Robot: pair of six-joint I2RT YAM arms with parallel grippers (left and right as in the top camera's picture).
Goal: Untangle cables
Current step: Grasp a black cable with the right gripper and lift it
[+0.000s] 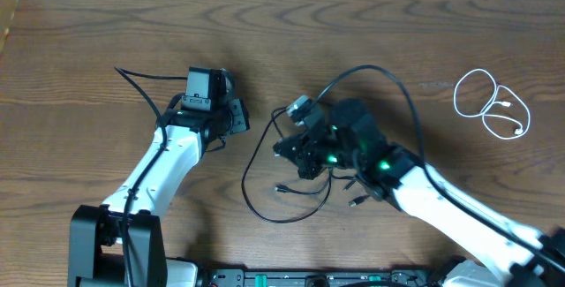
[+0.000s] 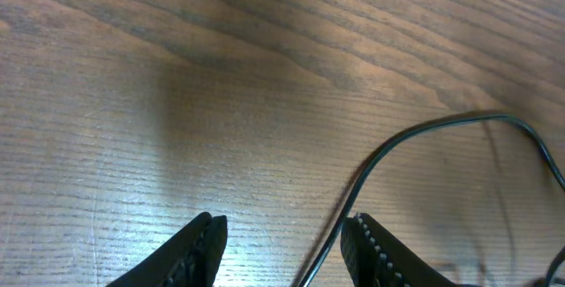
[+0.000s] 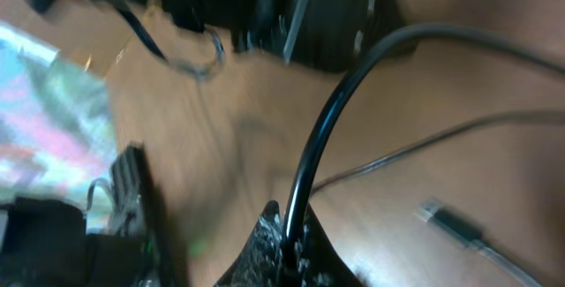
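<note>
Your counter (image 1: 88, 31) is smooth brown woodgrain, with open room along the far edge. The thin, glossy black cable (image 3: 311, 146) loops loosely mid-counter, pinched in your right pincer (image 3: 287, 247). Your serrated left pincer (image 2: 282, 252) stands spread, a black strand beside one finger. The white cable (image 1: 494, 101) coils far right, well apart.

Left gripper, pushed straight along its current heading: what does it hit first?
Likely bare table. The left gripper is open, and the black cable passes just beside it, off-line. Depth unclear.
</note>
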